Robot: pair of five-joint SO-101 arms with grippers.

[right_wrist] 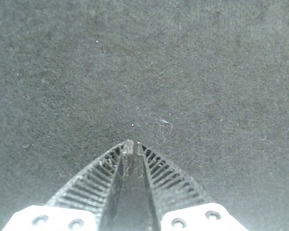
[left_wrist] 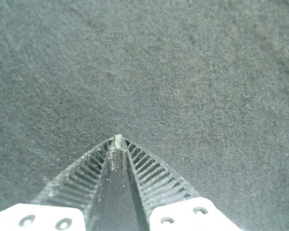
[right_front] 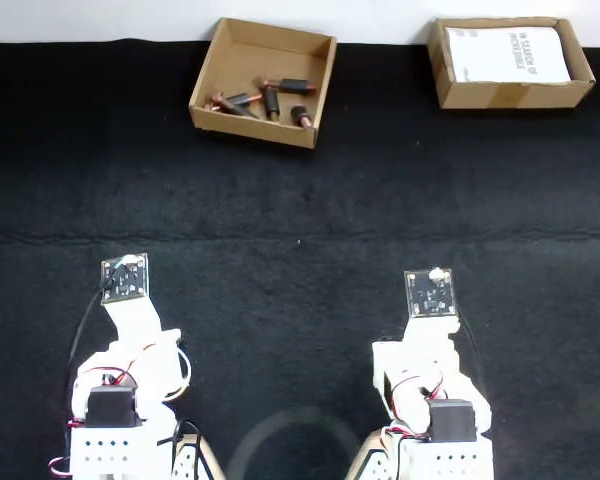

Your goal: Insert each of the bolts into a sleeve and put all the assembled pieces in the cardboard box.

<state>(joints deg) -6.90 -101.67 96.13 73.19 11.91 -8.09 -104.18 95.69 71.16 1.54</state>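
The left end effector (left_wrist: pixel 118 143) and right end effector (right_wrist: pixel 130 146) are both pressed together, empty, above the desk (right_front: pixel 300 200). The pieces (right_front: pixel 269 98) lie in the box (right_front: pixel 248 126) (well apart from both). The task looks finished, so I judge no further move is needed.

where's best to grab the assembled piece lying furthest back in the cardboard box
Probably by the black sleeve, straight down from above, closing across its width: the assembled piece lies flat, and the cardboard box walls block any sideways approach.
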